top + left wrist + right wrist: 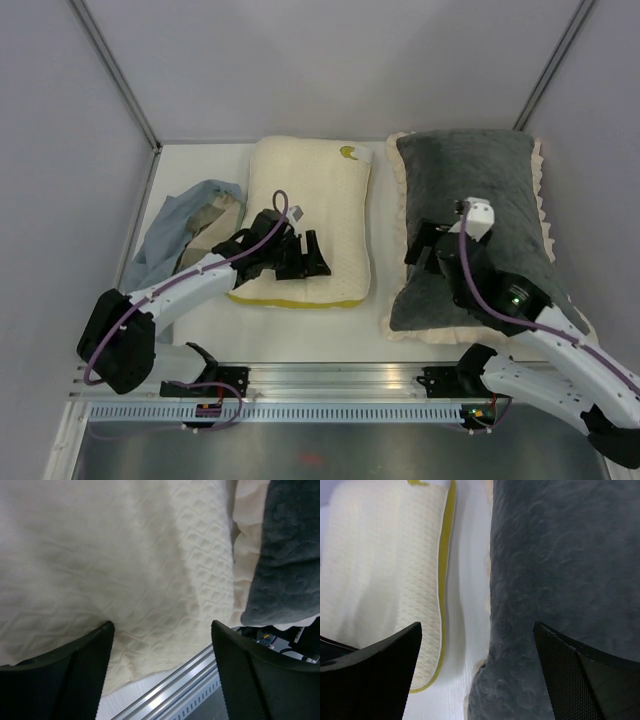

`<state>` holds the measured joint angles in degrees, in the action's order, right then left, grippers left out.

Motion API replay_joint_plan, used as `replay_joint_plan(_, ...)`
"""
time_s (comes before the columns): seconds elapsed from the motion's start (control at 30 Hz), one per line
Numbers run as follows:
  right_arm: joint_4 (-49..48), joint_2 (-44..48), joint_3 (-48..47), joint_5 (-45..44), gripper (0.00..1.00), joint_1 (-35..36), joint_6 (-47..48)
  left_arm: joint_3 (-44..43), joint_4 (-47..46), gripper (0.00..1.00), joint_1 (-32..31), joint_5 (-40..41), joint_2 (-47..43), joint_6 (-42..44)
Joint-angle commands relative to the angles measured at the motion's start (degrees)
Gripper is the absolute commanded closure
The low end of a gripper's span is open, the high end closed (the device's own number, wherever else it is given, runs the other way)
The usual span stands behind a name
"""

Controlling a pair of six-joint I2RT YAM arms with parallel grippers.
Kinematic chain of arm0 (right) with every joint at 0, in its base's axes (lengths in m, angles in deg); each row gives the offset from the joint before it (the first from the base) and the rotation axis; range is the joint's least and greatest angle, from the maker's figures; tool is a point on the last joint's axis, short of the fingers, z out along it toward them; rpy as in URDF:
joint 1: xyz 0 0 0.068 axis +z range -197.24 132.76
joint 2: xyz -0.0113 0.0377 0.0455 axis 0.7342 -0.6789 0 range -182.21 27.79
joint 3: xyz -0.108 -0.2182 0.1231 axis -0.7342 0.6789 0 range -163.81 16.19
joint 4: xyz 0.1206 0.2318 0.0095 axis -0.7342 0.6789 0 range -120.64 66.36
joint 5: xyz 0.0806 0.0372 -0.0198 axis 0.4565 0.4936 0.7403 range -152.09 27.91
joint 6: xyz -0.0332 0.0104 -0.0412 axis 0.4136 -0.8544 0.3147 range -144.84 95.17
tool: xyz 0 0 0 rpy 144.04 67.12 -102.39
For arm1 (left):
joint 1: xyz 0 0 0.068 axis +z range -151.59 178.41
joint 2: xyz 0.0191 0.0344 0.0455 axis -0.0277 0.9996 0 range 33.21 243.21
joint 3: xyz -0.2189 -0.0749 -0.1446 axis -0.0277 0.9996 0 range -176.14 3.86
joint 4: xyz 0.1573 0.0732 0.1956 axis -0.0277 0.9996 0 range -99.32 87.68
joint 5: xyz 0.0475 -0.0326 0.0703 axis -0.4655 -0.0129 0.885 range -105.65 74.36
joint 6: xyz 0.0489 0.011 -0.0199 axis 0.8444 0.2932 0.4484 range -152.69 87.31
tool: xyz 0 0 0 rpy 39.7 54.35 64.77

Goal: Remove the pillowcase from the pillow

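Hovering: L gripper [308,257] jaws apart over cream-yellow pillow [322,185]; R gripper [425,247] jaws apart over pillowcase [490,185], maybe touching.

The pillowcase [480,165] lies flat on the white table [205,165], at about 3 o'clock in the top view, with its long side running from 12 to 6 o'clock. Its dark grey plush face is turned up, showing a soft, swirled nap. A cream ruffled frill [545,215] runs around its edges at 9, 3 and 6 o'clock. The cover looks flat and empty. The pillow is out of it, in plain view to its left.
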<state>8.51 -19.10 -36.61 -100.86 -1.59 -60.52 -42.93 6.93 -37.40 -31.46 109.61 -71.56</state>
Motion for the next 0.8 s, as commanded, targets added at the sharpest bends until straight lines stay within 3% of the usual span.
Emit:
replay_joint_plan(0.0,7.3,7.2,-4.8,-7.0,0.02,0.1,-2.8,-6.8,-3.5,0.12,-5.3,2.3,0.1,0.5)
replay_joint_plan(0.23,19.1,11.8,-12.7,-11.9,0.02,0.1,-9.1,-21.0,-7.8,0.00,-17.1,-3.6,12.8,6.7)
replay_joint_plan(0.47,26.0,10.4,-16.1,-13.9,0.02,0.1,-14.8,-32.5,-3.7,0.00,-24.7,6.8,25.7,13.0)
replay_joint_plan(0.67,23.0,4.1,-13.8,-16.6,0.02,0.1,-12.5,-37.4,0.6,0.00,-24.9,10.4,30.5,12.0)
replay_joint_plan(0.77,15.8,-0.3,-12.2,-14.2,0.02,0.0,-7.7,-42.6,6.2,0.00,-24.6,12.9,32.0,12.3)
